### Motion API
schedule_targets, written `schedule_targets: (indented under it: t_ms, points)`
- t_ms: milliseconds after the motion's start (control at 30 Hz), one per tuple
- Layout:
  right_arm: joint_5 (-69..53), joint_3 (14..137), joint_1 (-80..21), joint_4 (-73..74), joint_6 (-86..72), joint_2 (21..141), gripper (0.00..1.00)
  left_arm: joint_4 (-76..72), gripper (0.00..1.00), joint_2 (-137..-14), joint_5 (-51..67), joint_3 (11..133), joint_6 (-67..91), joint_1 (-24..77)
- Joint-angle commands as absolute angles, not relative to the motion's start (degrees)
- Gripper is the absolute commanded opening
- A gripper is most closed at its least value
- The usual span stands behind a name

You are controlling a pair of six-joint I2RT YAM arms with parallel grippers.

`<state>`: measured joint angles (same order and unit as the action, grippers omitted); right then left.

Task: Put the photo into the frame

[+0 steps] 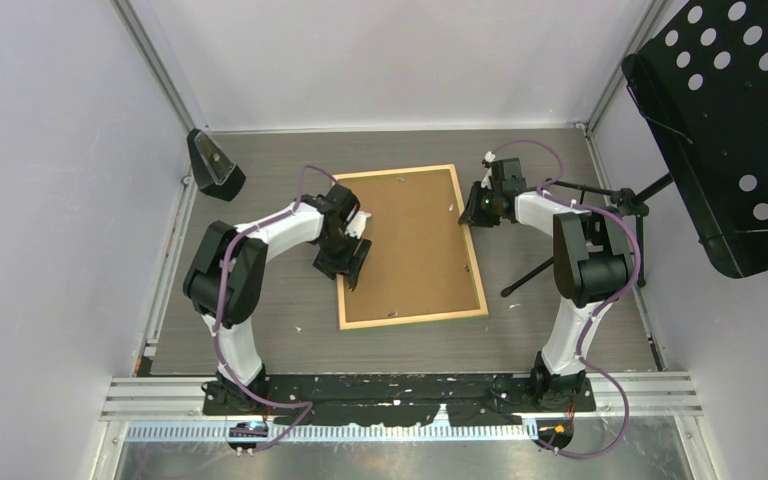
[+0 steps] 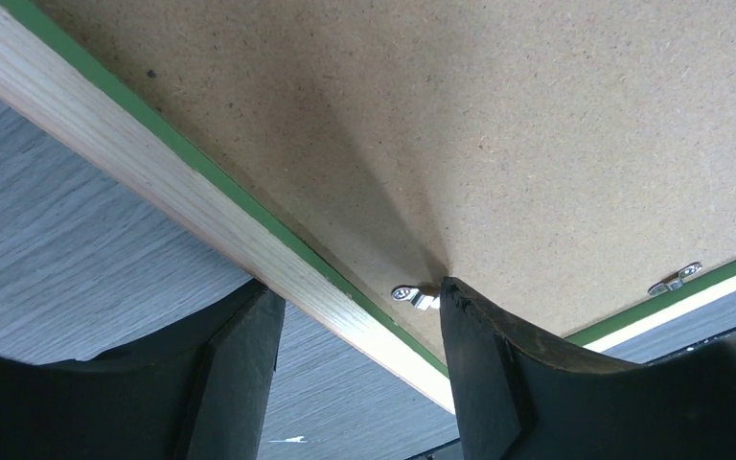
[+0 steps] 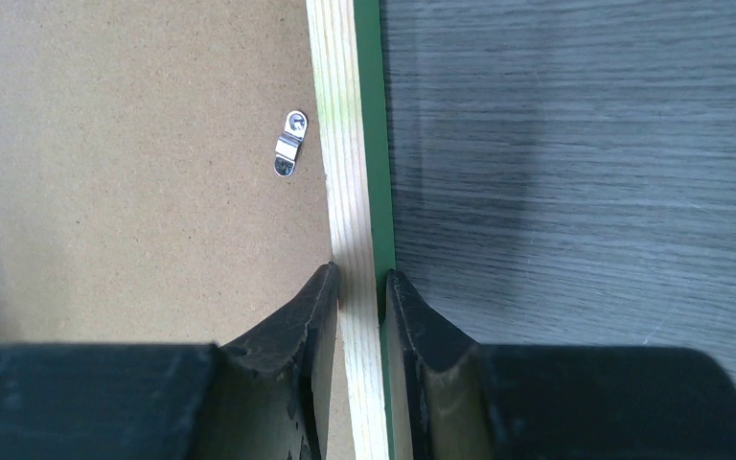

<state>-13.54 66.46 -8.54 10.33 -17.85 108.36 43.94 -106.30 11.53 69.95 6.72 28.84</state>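
The frame (image 1: pixel 412 318) lies back-up on the table, its light wood rail (image 2: pixel 153 172) edged with green. A brown hardboard backing sheet (image 1: pixel 410 245) fills its opening. The photo is hidden. My left gripper (image 1: pixel 348 262) is open at the frame's left rail and straddles it (image 2: pixel 359 307). One of its fingertips (image 2: pixel 455 297) touches a small metal clip (image 2: pixel 414 295) on the backing, while the other finger (image 2: pixel 240 374) is over the table. My right gripper (image 1: pixel 468 212) is shut on the frame's right rail (image 3: pixel 345 144), one finger on each side (image 3: pixel 359 287), near another clip (image 3: pixel 289 144).
A black perforated stand (image 1: pixel 730 130) leans in at the right, and its thin legs (image 1: pixel 530 275) reach the table beside the right arm. A small black wedge (image 1: pixel 215 165) sits at the back left. Walls close in the grey table (image 1: pixel 260 340) on three sides.
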Motion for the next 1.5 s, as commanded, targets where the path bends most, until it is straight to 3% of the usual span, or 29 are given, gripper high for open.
schedule_targets:
  t_ms: [0,567,933,1167,1467]
  points:
    - [-13.8,69.8,-8.3,8.1,-18.7,105.8,0.05,44.7,0.61,-106.8,14.1,67.3,5.8,29.4]
    - [-14.3,70.2,-8.3,8.3,-18.7,106.6,0.06,46.9,0.52,-106.5,14.5,66.5,3.0,28.5]
    - [-15.0,70.2,-8.3,8.3,-18.7,106.9,0.05,46.2,0.34,-106.6,15.2,66.6,3.1,27.2]
    - [-15.1,69.9,-8.3,8.3,-18.5,106.9,0.06,45.8,0.0,-106.1,15.4,66.6,3.0,27.2]
    - [-15.2,70.1,-8.3,8.2,-18.3,106.9,0.05,46.3,0.0,-105.9,14.3,65.5,2.2,27.2]
